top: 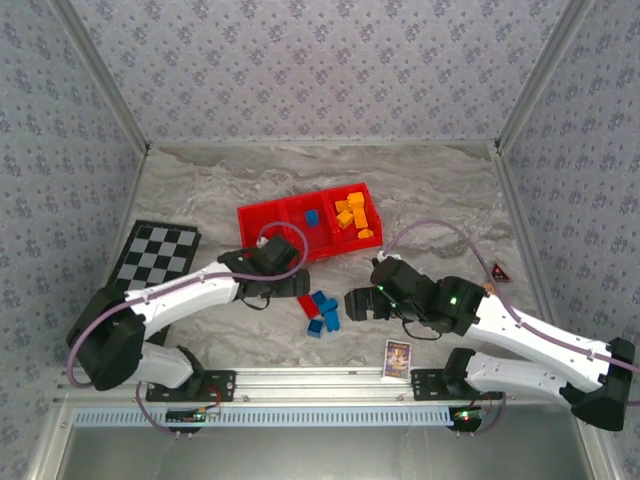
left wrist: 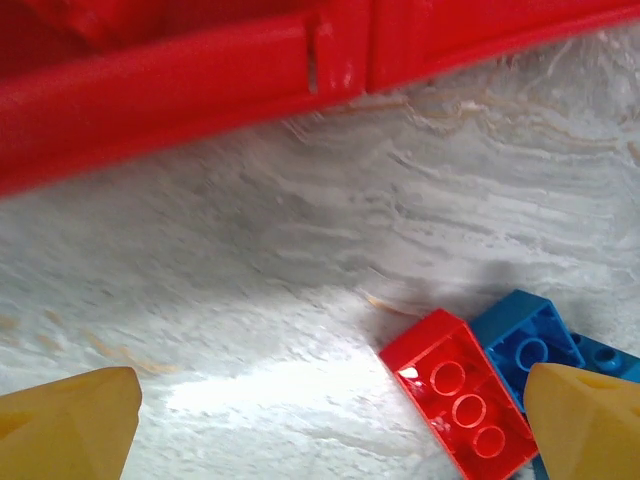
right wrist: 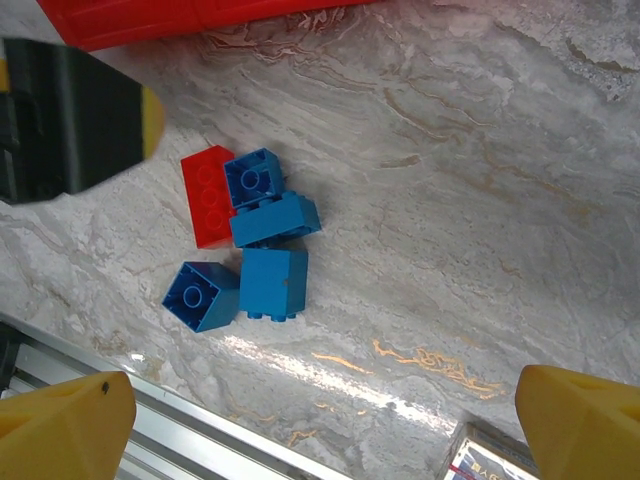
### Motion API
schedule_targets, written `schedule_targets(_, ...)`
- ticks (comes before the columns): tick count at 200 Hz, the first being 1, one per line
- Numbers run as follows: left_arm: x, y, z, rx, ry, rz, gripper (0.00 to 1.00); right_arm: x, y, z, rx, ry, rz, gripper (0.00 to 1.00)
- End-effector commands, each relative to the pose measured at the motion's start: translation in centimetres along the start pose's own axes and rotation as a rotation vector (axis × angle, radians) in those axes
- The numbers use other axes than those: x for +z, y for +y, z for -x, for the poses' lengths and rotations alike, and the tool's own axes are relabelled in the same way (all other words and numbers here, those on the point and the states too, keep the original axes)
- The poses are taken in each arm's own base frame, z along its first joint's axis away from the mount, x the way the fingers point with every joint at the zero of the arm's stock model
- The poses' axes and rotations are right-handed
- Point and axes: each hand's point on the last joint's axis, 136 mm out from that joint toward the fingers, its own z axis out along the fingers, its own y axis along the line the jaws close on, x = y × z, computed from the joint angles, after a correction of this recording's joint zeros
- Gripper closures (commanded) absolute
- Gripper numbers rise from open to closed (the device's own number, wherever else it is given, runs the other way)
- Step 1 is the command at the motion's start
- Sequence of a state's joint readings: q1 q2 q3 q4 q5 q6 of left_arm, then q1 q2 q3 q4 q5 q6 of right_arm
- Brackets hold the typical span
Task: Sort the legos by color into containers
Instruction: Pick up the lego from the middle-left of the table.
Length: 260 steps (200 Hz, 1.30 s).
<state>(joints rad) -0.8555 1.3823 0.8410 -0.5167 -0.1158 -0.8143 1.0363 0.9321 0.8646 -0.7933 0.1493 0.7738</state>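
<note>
The red tray [top: 300,212] lies at mid-table; its middle compartment holds a blue lego [top: 312,217] and its right one several orange legos [top: 352,215]. A loose cluster sits in front of it: one red lego [right wrist: 205,195] [left wrist: 460,405] among several blue legos [right wrist: 273,283] [top: 325,312]. My left gripper [top: 290,283] [left wrist: 330,430] hangs open between the tray's front wall [left wrist: 180,90] and the cluster, with nothing between its yellow fingertips [left wrist: 65,425]. My right gripper [top: 355,303] [right wrist: 320,425] stands open just right of the cluster, with bare table between its fingers.
A checkered board [top: 155,255] lies at the left beside the left arm. A small picture card [top: 398,358] [right wrist: 490,460] lies near the front rail [right wrist: 120,400]. A small dark triangular piece [top: 499,270] sits at the right. The left gripper's black body [right wrist: 70,120] is close to the bricks.
</note>
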Motion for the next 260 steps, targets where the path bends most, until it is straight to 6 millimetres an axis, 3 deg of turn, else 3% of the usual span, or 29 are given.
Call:
schedule_targets(1, 0.9, -1.4, -1.3, -0.085, 0.036, 0.002, 0.04, 0.2, 0.0, -0.3, -0.004, 0.0, 0.004, 0.0)
schedule_targets(37, 2.0, -1.3, -2.4, -0.226, 0.039, 0.083, 0.05, 0.2, -0.3, -0.6, 0.001, 0.003, -0.001, 0.0)
schedule_targets(61, 2.2, -1.8, -2.9, -0.376, -0.021, 0.029, 0.09, 0.2, -0.5, -0.9, 0.006, 0.002, 0.001, 0.0)
schedule_targets(113, 1.9, -1.6, -2.3, -0.603, -0.151, -0.024, 0.12, 0.2, -1.2, -1.4, 0.015, -0.007, 0.0, 0.0)
schedule_targets(208, 3.7, -3.3, -2.3, -0.683, -0.115, -0.013, 0.17, 0.4, -1.8, -2.0, 0.009, -0.001, -0.007, 0.0)
schedule_targets(260, 4.2, -3.6, -2.1, -0.656, -0.131, 0.031, 0.25, 0.3, -2.1, -2.3, 0.016, -0.011, -0.004, 0.0)
